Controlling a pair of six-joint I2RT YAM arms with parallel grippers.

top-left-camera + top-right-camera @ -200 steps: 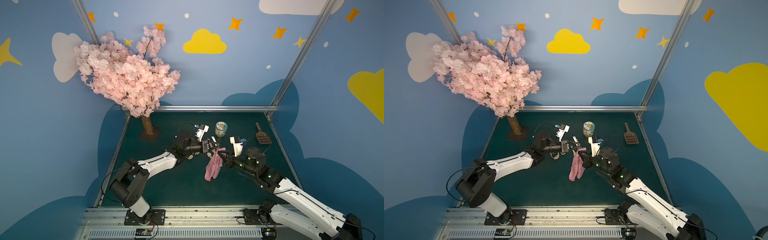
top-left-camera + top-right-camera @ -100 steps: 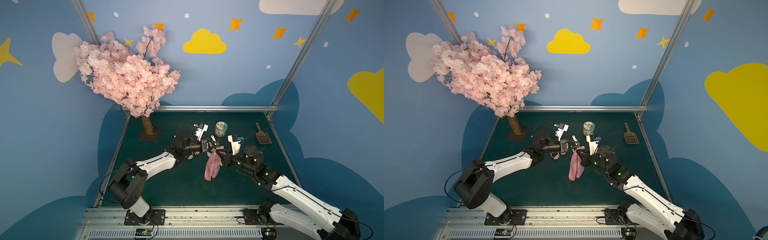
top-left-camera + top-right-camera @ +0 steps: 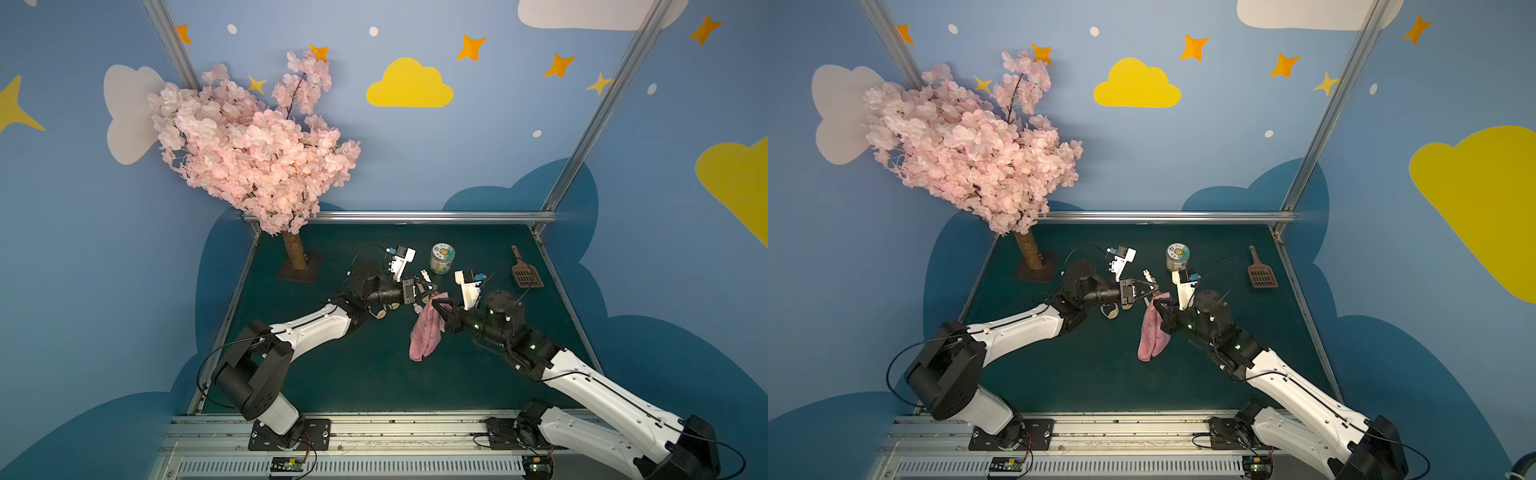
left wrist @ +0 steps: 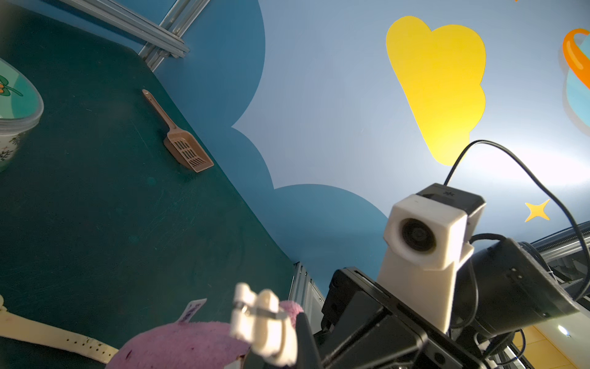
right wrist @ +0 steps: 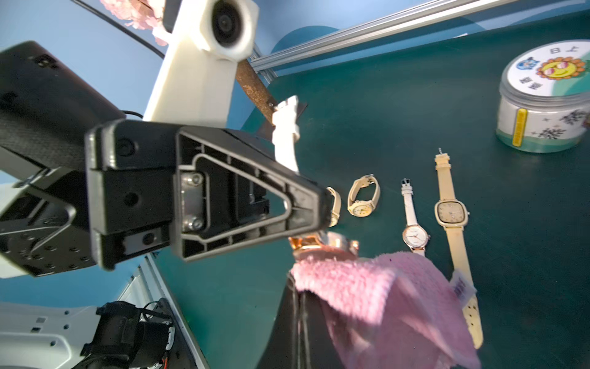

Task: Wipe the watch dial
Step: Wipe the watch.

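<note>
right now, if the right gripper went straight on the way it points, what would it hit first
Most likely the rose-gold watch held in the left gripper. The pink cloth in the right gripper looks pressed to its case, though depth is unclear.

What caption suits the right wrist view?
Left jaws hold a rose-gold watch; right jaws hold a pink cloth against it; four more watches lie beyond.

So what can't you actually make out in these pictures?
- Dial of the held watch: right wrist view, hidden by the pink cloth and the left jaws; too small in both top views.
- One looped watch: right wrist view, half hidden behind the left jaws.
- Jar: left wrist view, cut off by the frame edge.
</note>
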